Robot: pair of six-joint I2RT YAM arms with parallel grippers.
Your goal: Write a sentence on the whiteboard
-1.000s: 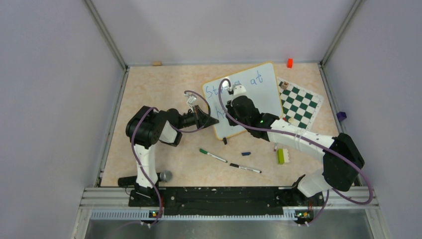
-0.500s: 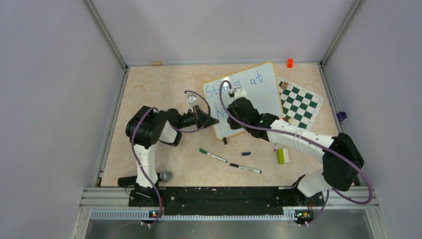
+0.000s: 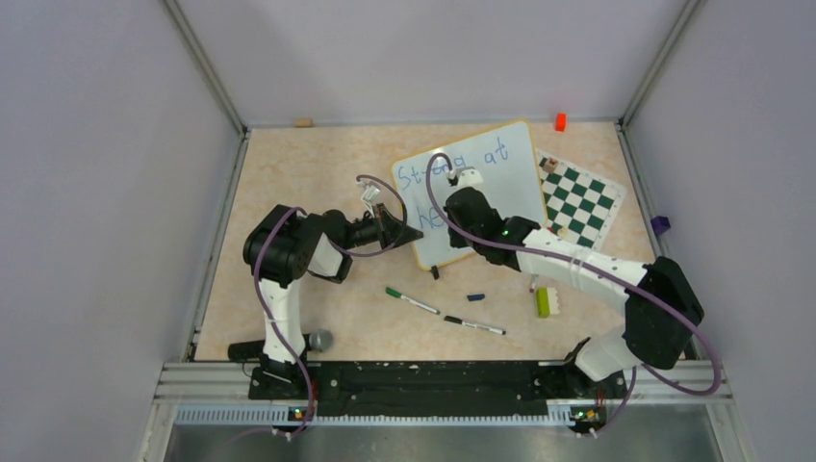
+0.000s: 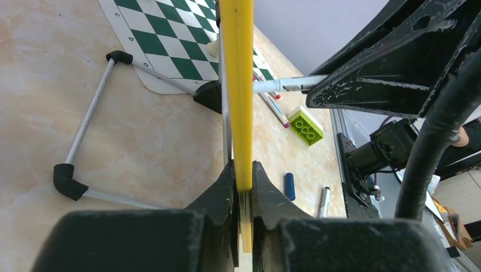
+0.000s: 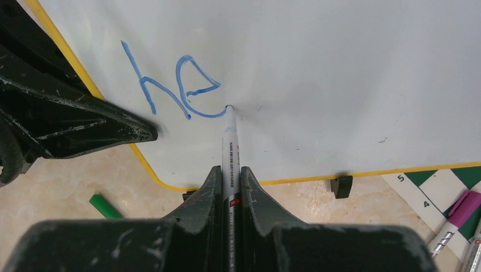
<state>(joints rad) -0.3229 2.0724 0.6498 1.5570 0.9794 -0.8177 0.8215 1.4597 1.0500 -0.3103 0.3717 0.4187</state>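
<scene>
**Whiteboard.** The whiteboard (image 3: pixel 515 183) stands on the table (image 3: pixel 308 164), propped up by a wire stand (image 4: pixel 85 127) with black corner pieces behind it.

**Left tool.** The left tool (image 4: pixel 243 170) is clenched on the whiteboard's yellow rim at its lower left edge (in the left wrist view the rim runs straight up between the two fingers).

**Right tool.** The right tool (image 5: pixel 230 175) is in front of the whiteboard's face and grasps a marker (image 5: pixel 230 139). The marker tip touches the white surface just right of the last blue letter.

**Sentence.** The sentence (image 5: pixel 164 97) is written in blue on the whiteboard. The upper line ends in "at"; the right arm covers its middle. The lower line so far reads "he".

**Other items.**
- A chessboard (image 3: pixel 582 200) lies flat just beside the whiteboard's right edge.
- A green block (image 3: pixel 543 301), two pens (image 3: pixel 414 301) and a small blue cap (image 3: pixel 475 297) lie on the table below the whiteboard's lower edge, apart from it.
</scene>
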